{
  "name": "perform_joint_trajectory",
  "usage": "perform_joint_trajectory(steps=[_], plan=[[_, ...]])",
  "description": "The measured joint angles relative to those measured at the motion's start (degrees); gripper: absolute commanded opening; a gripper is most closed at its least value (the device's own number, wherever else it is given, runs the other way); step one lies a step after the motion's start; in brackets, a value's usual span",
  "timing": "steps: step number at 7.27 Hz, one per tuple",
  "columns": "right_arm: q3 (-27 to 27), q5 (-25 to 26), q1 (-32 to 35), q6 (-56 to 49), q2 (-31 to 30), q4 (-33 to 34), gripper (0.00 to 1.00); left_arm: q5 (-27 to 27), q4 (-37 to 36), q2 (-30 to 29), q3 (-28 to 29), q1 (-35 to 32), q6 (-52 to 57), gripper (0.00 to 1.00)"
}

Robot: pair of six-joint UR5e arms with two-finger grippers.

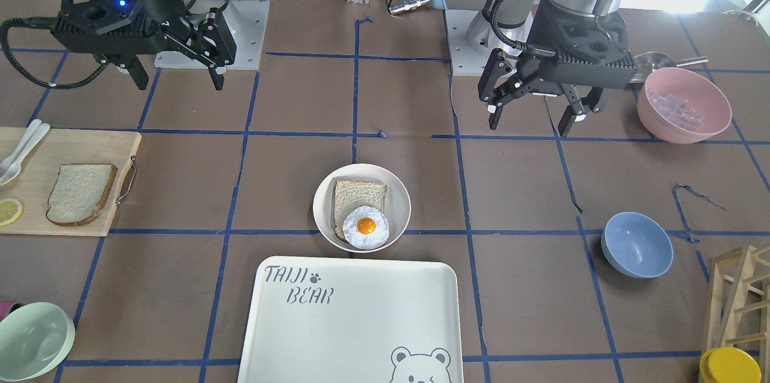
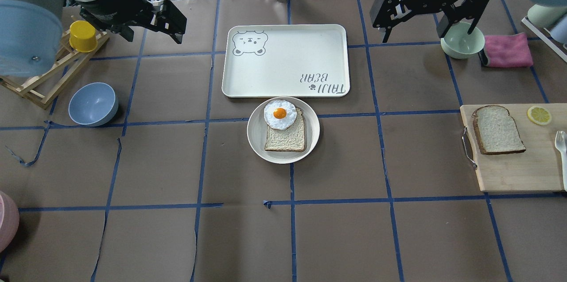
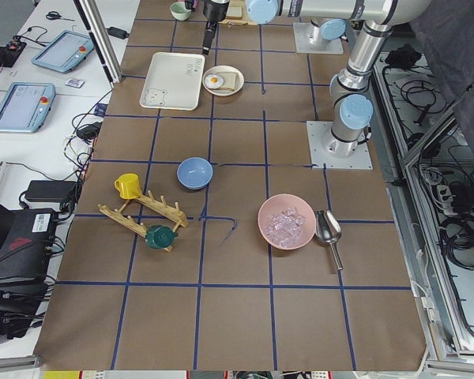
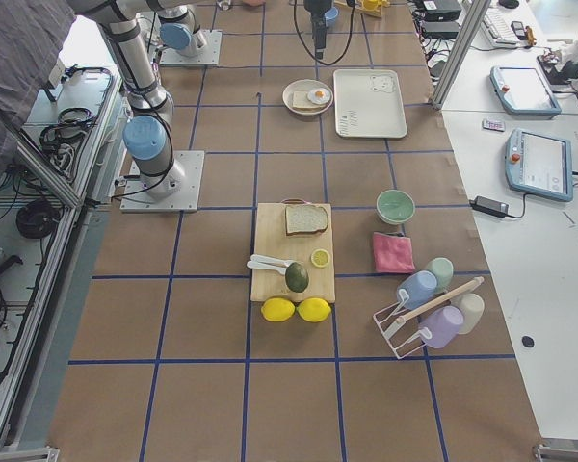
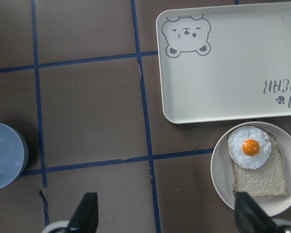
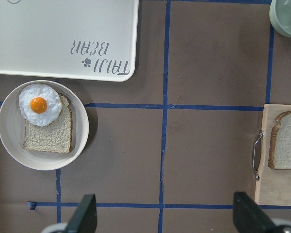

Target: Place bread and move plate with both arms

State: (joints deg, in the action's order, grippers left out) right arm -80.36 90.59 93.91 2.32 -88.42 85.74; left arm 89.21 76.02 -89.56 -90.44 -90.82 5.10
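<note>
The bread [image 1: 81,193], a thick pale slice with a dark crust, lies on a wooden cutting board [image 1: 90,148] at the table's right end; it also shows in the overhead view [image 2: 498,130]. The plate [image 1: 398,193], round and cream-white, sits mid-table and holds a thinner tan slice [image 1: 355,193] with a fried egg [image 1: 366,227] on it. My left gripper [image 1: 530,124] hangs open and empty above the table, back and to the left of the plate. My right gripper [image 1: 180,83] hangs open and empty, high behind the board.
A cream bear tray [image 2: 285,60] lies just beyond the plate [image 2: 257,136]. A blue bowl [image 2: 93,104], a wooden rack with a yellow cup [image 2: 83,35] and a pink bowl of ice [image 1: 684,104] are on the left. A green bowl [image 2: 462,40] and a pink cloth [image 2: 507,50] are far right.
</note>
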Motion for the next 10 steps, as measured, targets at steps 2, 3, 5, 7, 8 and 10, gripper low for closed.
perform_joint_trajectory(steps=[2, 3, 5, 7, 8, 10], plan=[[0.06, -0.19, 0.01, 0.28, 0.07, 0.27, 1.00, 0.00, 0.00, 0.02, 0.00, 0.03, 0.00, 1.00], [0.03, -0.18, -0.07, 0.11, 0.10, 0.80, 1.00, 0.00, 0.00, 0.02, 0.00, 0.03, 0.00, 1.00], [-0.37, 0.38, -0.36, -0.43, -0.02, 2.24, 1.00, 0.05, 0.00, 0.00, 0.00, 0.03, 0.05, 1.00], [-0.47, 0.50, -0.44, -0.10, -0.36, 2.61, 1.00, 0.08, 0.00, -0.04, -0.04, 0.03, 0.10, 1.00], [-0.32, 0.29, -0.44, 0.17, -0.40, 2.47, 1.00, 0.09, 0.00, -0.04, -0.04, 0.03, 0.12, 1.00], [-0.03, -0.11, -0.43, 0.26, -0.09, 2.19, 1.00, 0.11, -0.02, -0.05, 0.05, 0.03, 0.11, 1.00]])
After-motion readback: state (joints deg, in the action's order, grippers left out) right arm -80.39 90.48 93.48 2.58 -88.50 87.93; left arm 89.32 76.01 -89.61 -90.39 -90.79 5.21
